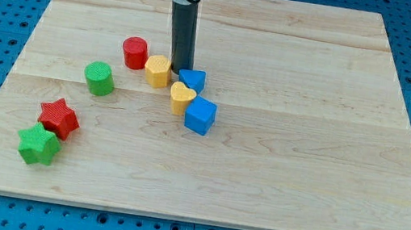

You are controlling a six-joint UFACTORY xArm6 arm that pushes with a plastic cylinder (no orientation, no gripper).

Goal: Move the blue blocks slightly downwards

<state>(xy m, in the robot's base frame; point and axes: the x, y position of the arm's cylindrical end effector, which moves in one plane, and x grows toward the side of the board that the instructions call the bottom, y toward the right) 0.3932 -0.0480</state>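
Note:
My tip (179, 69) rests on the board just above and left of a small blue block (192, 79), touching or almost touching it. A blue cube (200, 115) lies below it, towards the view's bottom. A yellow heart (182, 96) sits between the two blue blocks, against both. A yellow block (157, 69) lies just left of my tip.
A red cylinder (134, 52) stands left of the yellow block. A green cylinder (99, 78) lies further left. A red star (58, 117) and a green star (39, 144) sit at the lower left. The wooden board (307, 146) lies on a blue pegboard.

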